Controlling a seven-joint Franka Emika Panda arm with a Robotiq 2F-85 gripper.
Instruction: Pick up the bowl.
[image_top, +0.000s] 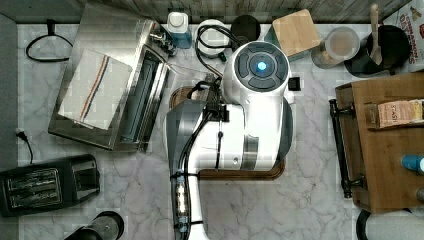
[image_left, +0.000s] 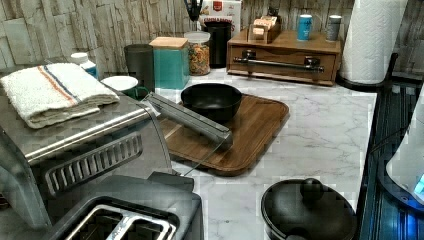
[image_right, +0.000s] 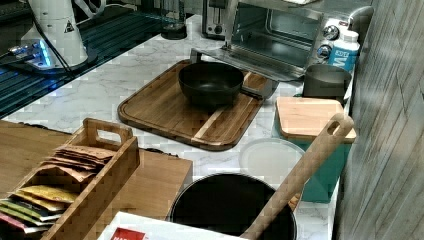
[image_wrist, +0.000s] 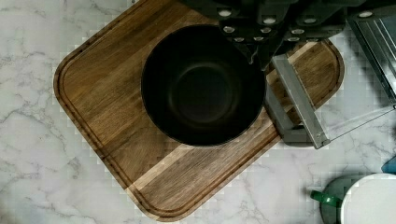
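The bowl sits upright on the wooden board, toward the board's edge nearest the toaster oven; the oven's open door rests on the board just beside the bowl; the gripper hangs above the bowl's rim on the door side; whether its fingers are released or clenched I cannot tell; the board lies mid-worktop.

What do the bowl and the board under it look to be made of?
The bowl looks like black ceramic or coated metal, which one is unclear: dark sheen, smooth rim. The cutting board is wood with a smooth finish: visible grain, one paler strip.
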